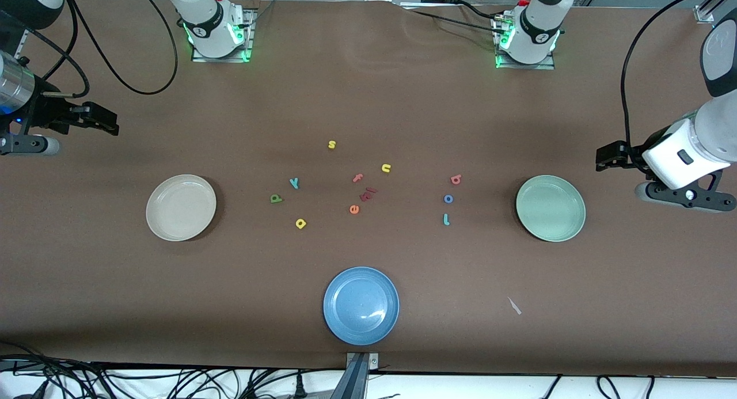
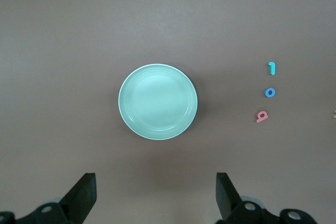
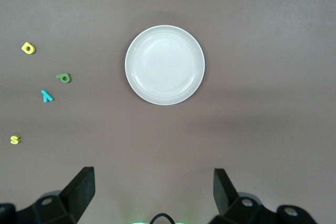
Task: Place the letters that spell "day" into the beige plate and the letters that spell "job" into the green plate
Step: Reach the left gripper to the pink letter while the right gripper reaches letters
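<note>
The beige plate (image 1: 181, 207) (image 3: 165, 64) lies bare toward the right arm's end. Beside it lie the dark green letter (image 1: 276, 198) (image 3: 64, 78), the teal "y" (image 1: 294, 183) (image 3: 47, 96) and the yellow rounded letter (image 1: 300, 223) (image 3: 28, 49). The green plate (image 1: 550, 208) (image 2: 158, 102) lies bare toward the left arm's end, with the salmon "b" (image 1: 456, 179) (image 2: 262, 116), blue "o" (image 1: 448, 199) (image 2: 270, 92) and teal "l" (image 1: 446, 219) (image 2: 271, 67) in a row beside it. My right gripper (image 1: 106, 122) (image 3: 153, 190) and left gripper (image 1: 610, 156) (image 2: 156, 192) hang open and hold nothing, each high over the table near its own plate.
A blue plate (image 1: 361, 305) sits near the table's front edge. In the middle lie a yellow "s" (image 1: 331, 144), a yellow "n" (image 1: 386, 168), a pink "f" (image 1: 357, 178), an orange "e" (image 1: 354, 209) and a reddish letter (image 1: 368, 193). A small white scrap (image 1: 514, 306) lies nearer the camera than the green plate.
</note>
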Controlling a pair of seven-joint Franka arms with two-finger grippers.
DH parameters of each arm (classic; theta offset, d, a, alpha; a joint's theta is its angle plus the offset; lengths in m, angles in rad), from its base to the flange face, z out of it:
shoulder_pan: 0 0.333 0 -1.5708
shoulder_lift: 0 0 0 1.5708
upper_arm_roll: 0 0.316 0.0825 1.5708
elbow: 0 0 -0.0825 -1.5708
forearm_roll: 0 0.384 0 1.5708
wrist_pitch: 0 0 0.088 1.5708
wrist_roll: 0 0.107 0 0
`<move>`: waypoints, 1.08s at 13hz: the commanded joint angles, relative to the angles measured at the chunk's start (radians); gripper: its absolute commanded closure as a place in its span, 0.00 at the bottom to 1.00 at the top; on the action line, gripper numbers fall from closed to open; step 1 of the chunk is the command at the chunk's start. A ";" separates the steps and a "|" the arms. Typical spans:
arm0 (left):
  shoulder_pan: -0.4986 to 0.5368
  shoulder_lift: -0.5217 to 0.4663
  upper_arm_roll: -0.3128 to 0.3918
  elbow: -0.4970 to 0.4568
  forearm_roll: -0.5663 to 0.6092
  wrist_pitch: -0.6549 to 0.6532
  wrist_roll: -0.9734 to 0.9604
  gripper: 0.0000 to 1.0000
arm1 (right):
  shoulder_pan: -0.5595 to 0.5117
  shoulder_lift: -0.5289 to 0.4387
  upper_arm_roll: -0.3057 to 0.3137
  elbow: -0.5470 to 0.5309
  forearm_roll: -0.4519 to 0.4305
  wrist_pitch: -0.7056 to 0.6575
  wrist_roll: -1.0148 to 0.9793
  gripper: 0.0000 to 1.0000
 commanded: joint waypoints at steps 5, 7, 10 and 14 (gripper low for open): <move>-0.012 0.035 -0.003 -0.030 -0.112 0.000 -0.048 0.00 | 0.008 0.014 0.005 0.005 0.018 -0.011 -0.013 0.00; -0.035 0.058 -0.003 -0.048 -0.115 0.006 -0.106 0.00 | 0.010 0.014 0.031 -0.003 0.019 -0.011 -0.008 0.00; -0.084 0.066 -0.005 -0.135 -0.117 0.110 -0.200 0.00 | 0.010 0.014 0.076 -0.007 0.019 -0.010 0.003 0.00; -0.097 0.057 -0.078 -0.353 -0.146 0.337 -0.361 0.00 | 0.020 0.025 0.135 -0.007 0.024 -0.007 0.003 0.00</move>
